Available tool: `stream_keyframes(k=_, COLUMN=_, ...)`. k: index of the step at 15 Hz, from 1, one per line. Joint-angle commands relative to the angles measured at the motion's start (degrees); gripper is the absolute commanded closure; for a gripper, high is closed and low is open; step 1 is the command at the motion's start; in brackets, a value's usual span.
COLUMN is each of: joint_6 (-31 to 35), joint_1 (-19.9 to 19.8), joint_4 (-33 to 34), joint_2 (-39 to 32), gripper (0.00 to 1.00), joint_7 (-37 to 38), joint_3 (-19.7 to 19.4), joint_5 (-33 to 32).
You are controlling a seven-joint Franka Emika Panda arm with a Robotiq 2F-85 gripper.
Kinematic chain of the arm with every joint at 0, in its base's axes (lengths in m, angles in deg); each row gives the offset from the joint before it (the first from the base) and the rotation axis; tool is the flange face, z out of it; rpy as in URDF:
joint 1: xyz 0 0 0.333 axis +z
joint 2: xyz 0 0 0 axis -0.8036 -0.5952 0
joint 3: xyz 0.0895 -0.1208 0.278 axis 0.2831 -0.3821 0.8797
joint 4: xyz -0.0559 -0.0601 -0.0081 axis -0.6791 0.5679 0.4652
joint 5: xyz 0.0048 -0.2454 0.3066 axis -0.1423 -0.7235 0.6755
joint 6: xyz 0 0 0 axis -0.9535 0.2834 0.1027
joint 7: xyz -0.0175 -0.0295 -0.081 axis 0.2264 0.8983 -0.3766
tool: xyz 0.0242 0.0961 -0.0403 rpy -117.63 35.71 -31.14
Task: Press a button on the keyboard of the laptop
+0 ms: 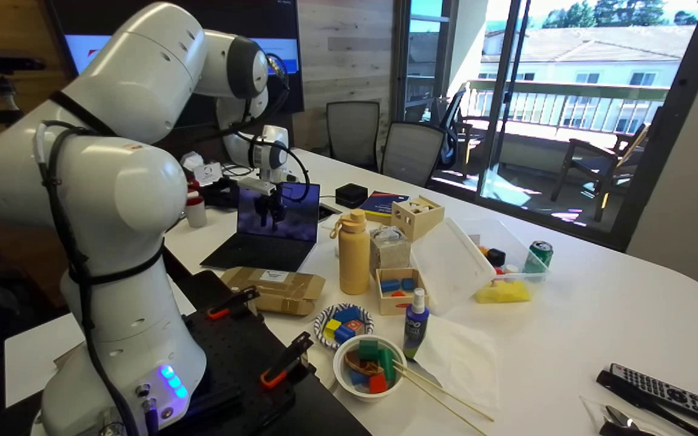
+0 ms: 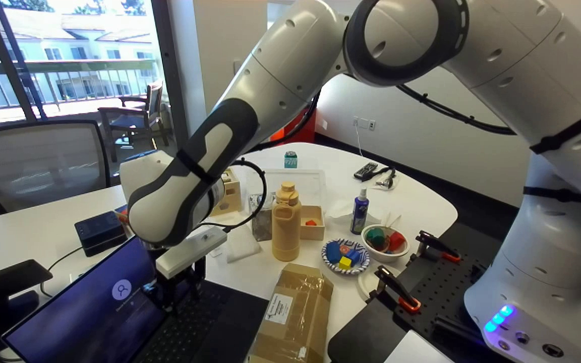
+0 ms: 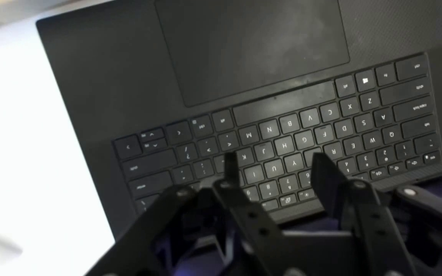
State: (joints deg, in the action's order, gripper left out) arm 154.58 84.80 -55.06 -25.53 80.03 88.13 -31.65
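Observation:
The black laptop stands open on the white table, its screen point(image 1: 303, 209) tilted up behind the key deck. The screen point(image 2: 94, 307) is lit, with a pale user icon. The keyboard point(image 1: 255, 251) lies flat and also shows in an exterior view point(image 2: 184, 327). In the wrist view the keyboard point(image 3: 286, 145) appears upside down, with the touchpad above it. My gripper point(image 3: 274, 156) is open and empty, pointing down over the upper key rows; its fingertips hide some keys near L and T. The gripper point(image 1: 269, 223) is in front of the screen. The fingertips do not touch the keys.
A cardboard package point(image 1: 276, 289) lies close to the laptop's front edge. A yellow bottle point(image 1: 354, 254) stands beside the laptop. A black box point(image 2: 100, 232) sits behind the screen. A patterned plate point(image 2: 326, 252) and a white bowl point(image 2: 386, 256) hold blocks.

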Motion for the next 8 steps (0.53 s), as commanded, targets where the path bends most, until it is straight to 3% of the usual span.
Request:
stream_keyframes(k=1, joint_6=0.35, joint_1=-1.38, joint_4=-7.98, joint_2=7.90, gripper=0.14, joint_7=-1.46, joint_3=0.50, joint_5=0.62)
stream_keyframes(k=3, joint_6=-0.03, joint_1=-1.83, joint_4=-9.58, joint_2=9.90, gripper=0.01, joint_7=-2.06, joint_3=0.89, joint_5=0.64)
stream_keyframes(k=8, joint_6=0.13, joint_1=-2.79, joint_4=-13.00, joint_2=12.75, gripper=0.00, joint_7=-3.09, joint_3=2.03, joint_5=1.24)
